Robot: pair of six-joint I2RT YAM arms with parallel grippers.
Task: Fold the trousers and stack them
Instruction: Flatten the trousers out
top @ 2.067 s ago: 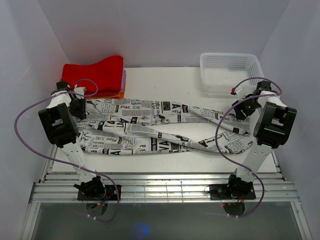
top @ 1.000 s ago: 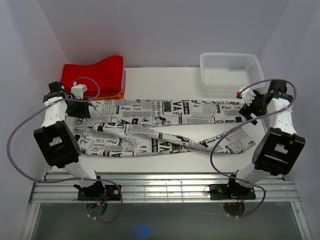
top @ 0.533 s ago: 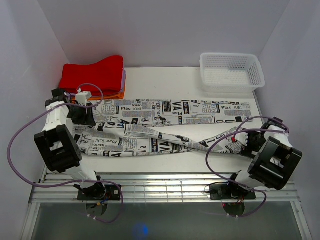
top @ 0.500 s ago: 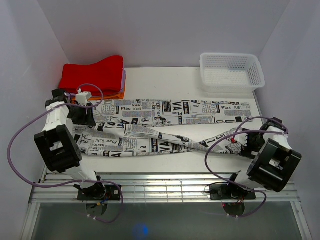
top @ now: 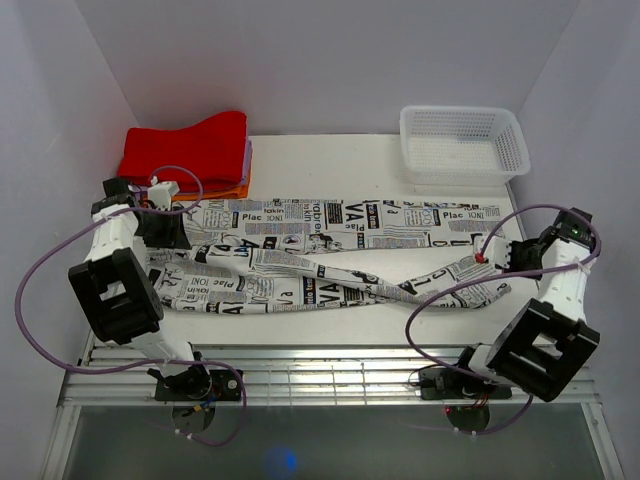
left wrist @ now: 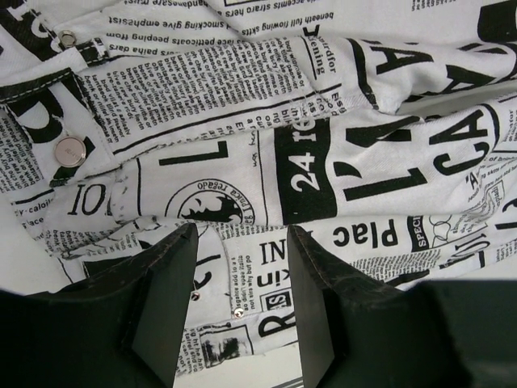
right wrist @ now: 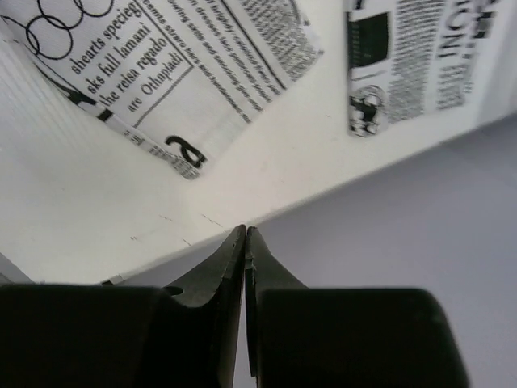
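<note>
Top view: long white newspaper-print fabric trousers spread across the white surface, waist at left, legs crossing.
Left wrist: left hand, fingers parted over the waist fabric.
Right wrist: right hand, fingers pressed together, empty; leg cuffs ahead, apart from it.

The top external camera sits high behind the arm bases and looks down over the whole table, from near edge to far edge. The left wrist camera looks past the left gripper, very close onto the trousers near the table's left edge. The right wrist camera looks past the right gripper at the table's right edge. The overhead view shows both spots.
</note>
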